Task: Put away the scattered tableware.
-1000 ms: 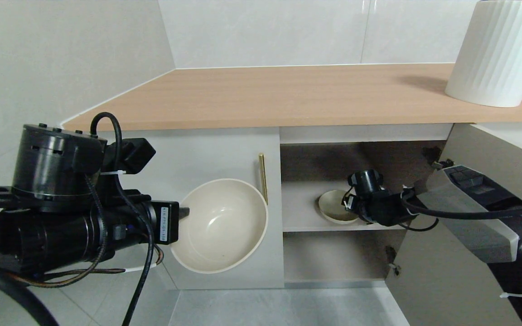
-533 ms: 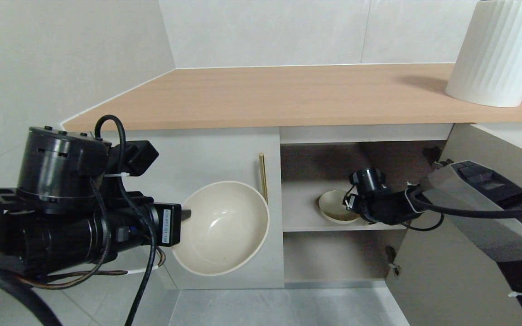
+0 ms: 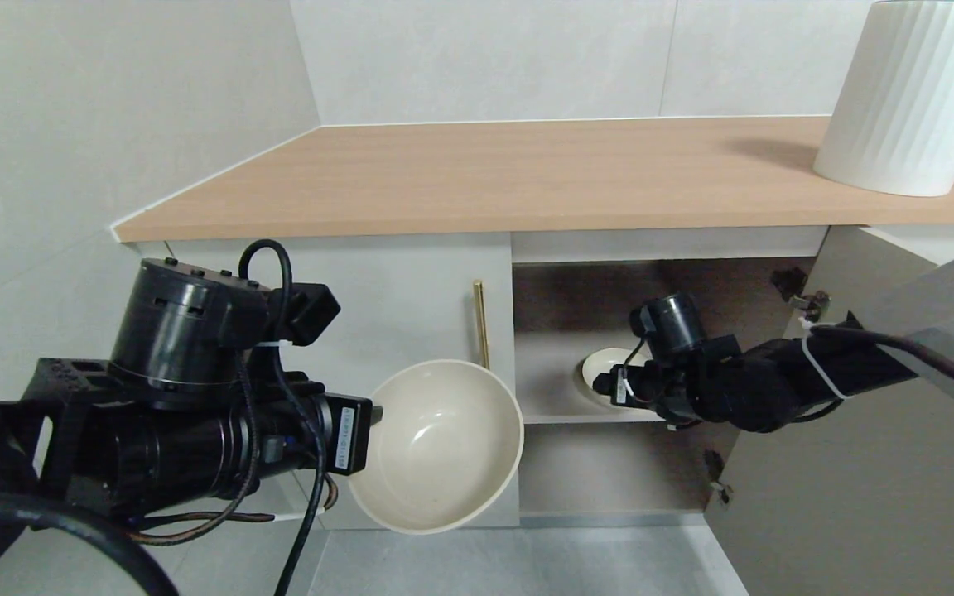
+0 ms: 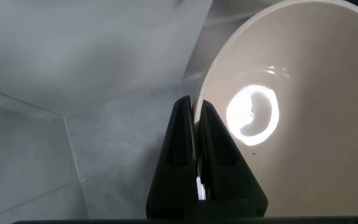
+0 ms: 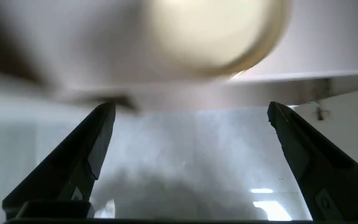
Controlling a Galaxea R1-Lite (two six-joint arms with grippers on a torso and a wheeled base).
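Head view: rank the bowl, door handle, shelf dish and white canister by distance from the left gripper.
1. Bowl, in the left gripper.
2. Handle, on the door.
3. Dish, on the shelf.
4. Canister, on the counter, far right.

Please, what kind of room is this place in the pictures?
Most likely a kitchen. A wooden counter runs along a tiled wall, an open cabinet beneath it has a dish on its shelf, and the left gripper holds a bowl.
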